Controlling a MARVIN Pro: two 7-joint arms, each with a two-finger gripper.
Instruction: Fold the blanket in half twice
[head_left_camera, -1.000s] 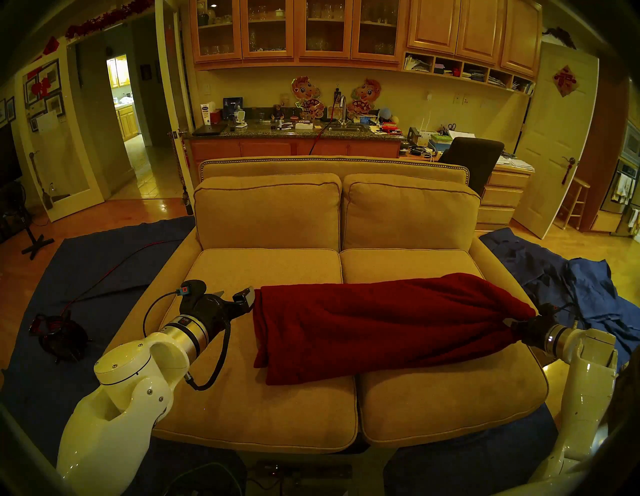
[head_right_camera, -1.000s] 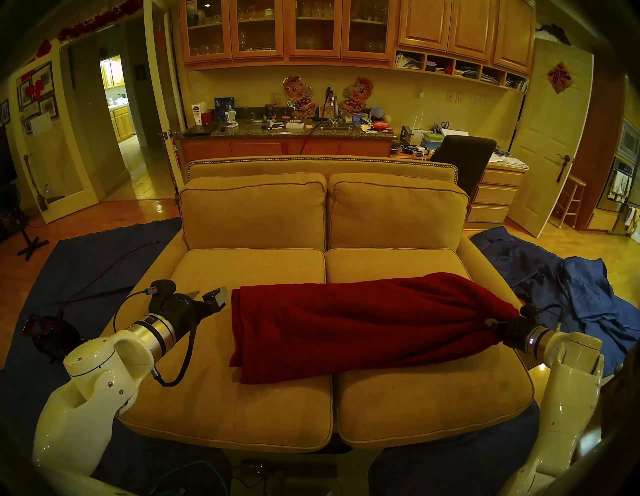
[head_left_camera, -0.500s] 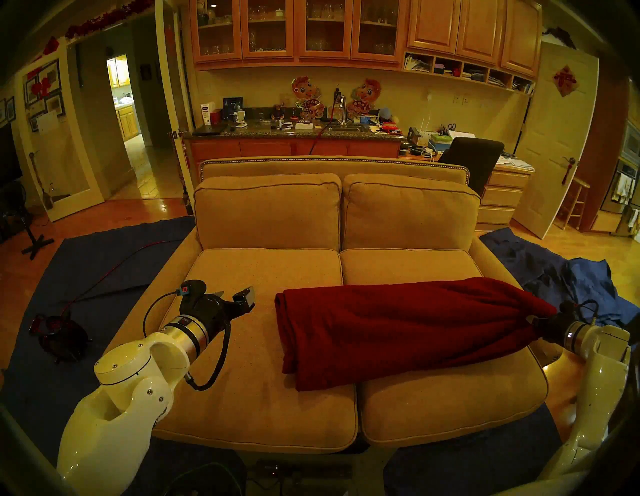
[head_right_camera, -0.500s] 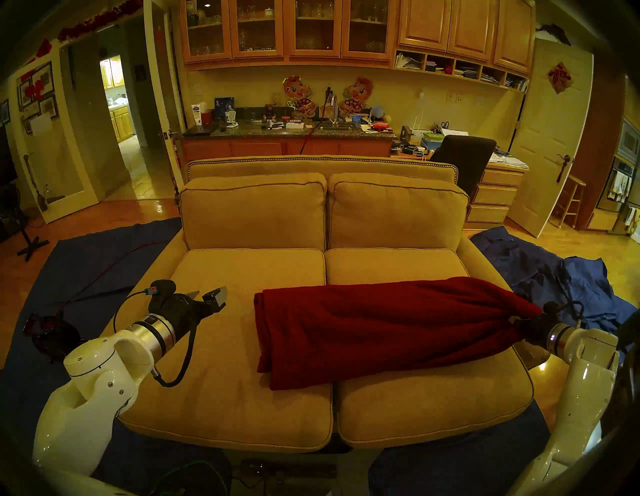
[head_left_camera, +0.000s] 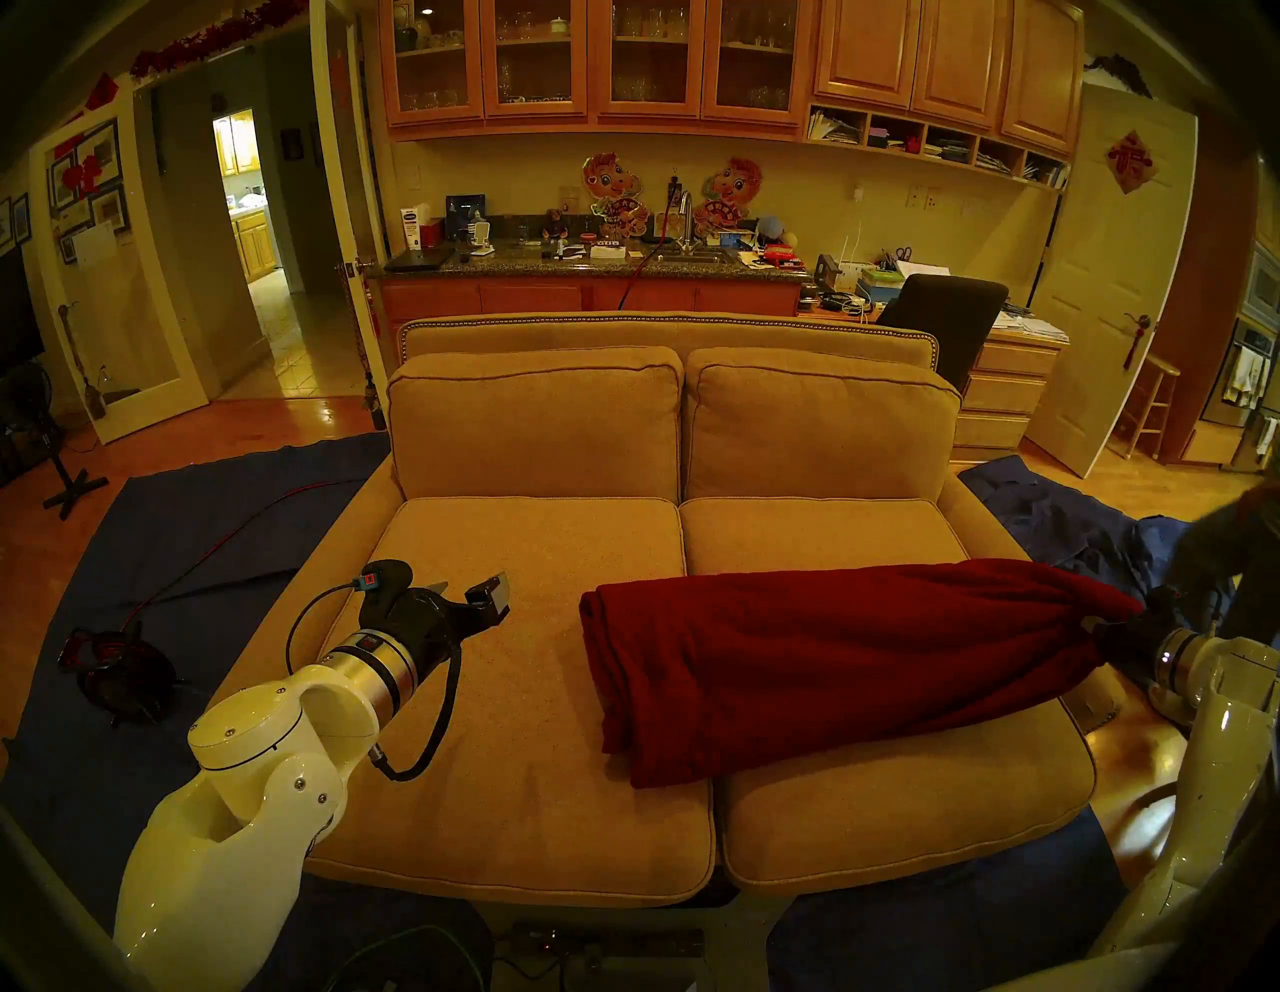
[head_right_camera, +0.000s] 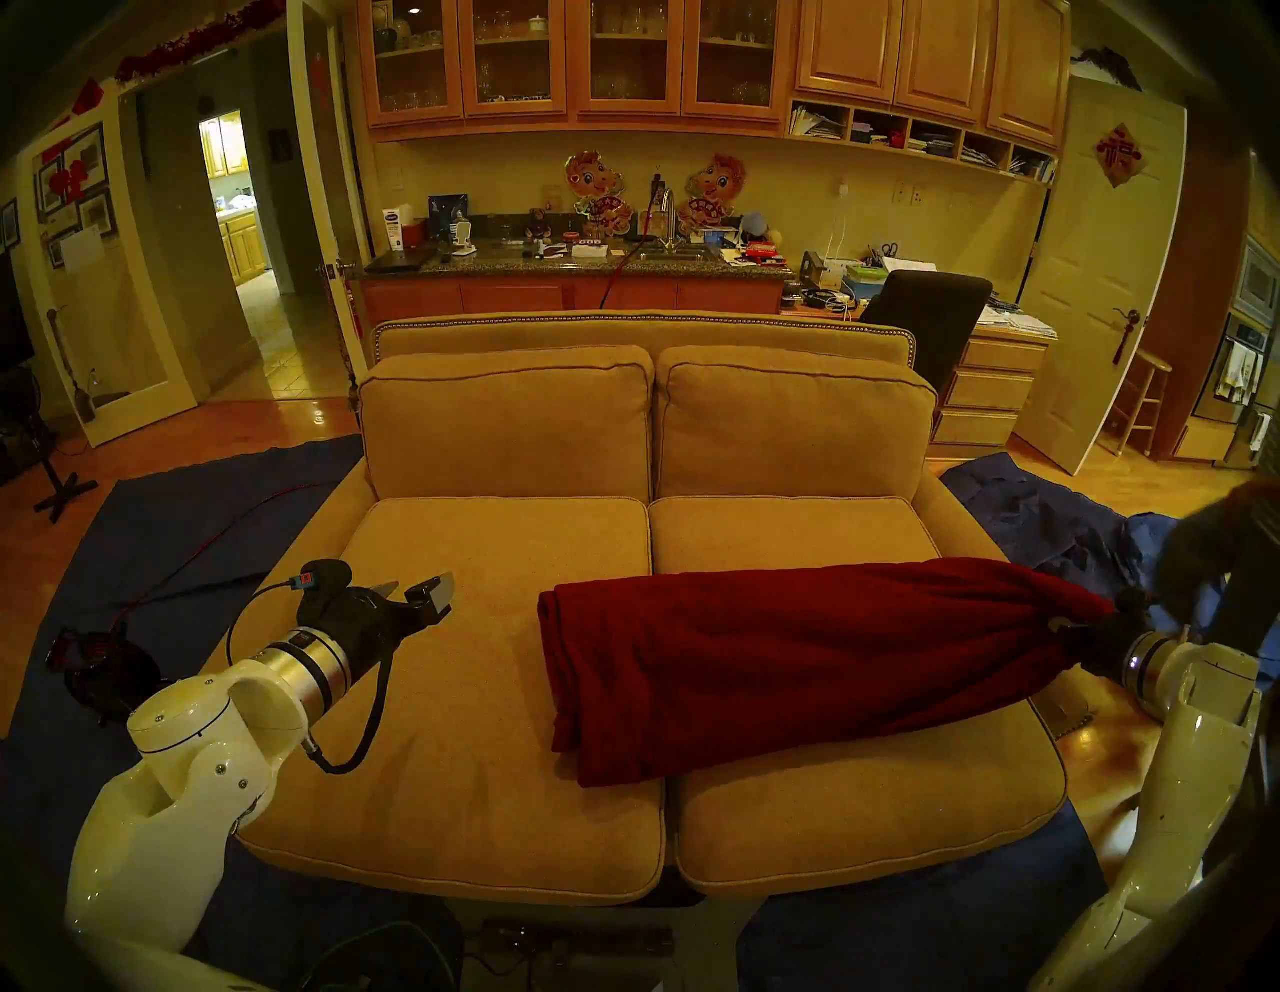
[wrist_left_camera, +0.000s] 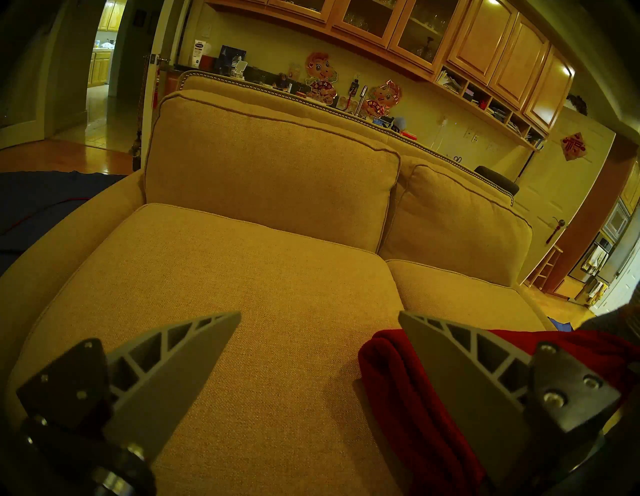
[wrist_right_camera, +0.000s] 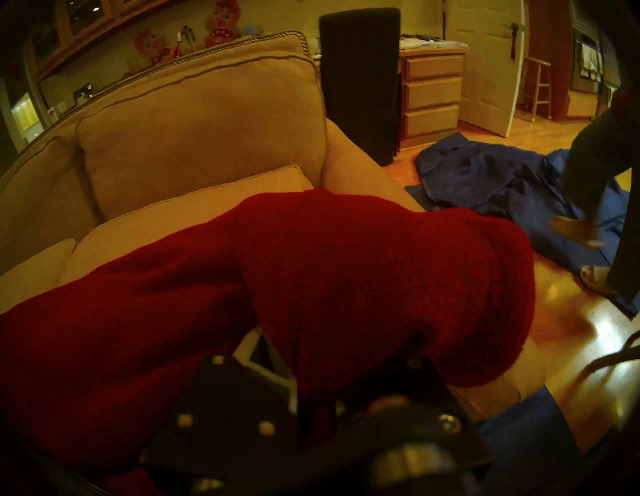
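The dark red blanket lies as a long bunched roll across the sofa seat, mostly on the right cushion. Its left end rests on the left cushion, and its right end narrows to a point over the sofa's right arm. My right gripper is shut on that bunched right end. In the right wrist view the blanket covers most of the fingers. My left gripper hovers open over the left cushion, apart from the blanket's folded end, with nothing between its fingers.
The tan sofa has two seat cushions and two back cushions. Dark blue cloths lie on the floor at right, where a person stands. A black cable reel sits on the floor at left, and a dark chair stands behind the sofa.
My right gripper has pulled the blanket to the right, so its left end slid away from the left gripper. The left arm has not moved. A person has come into view at right.
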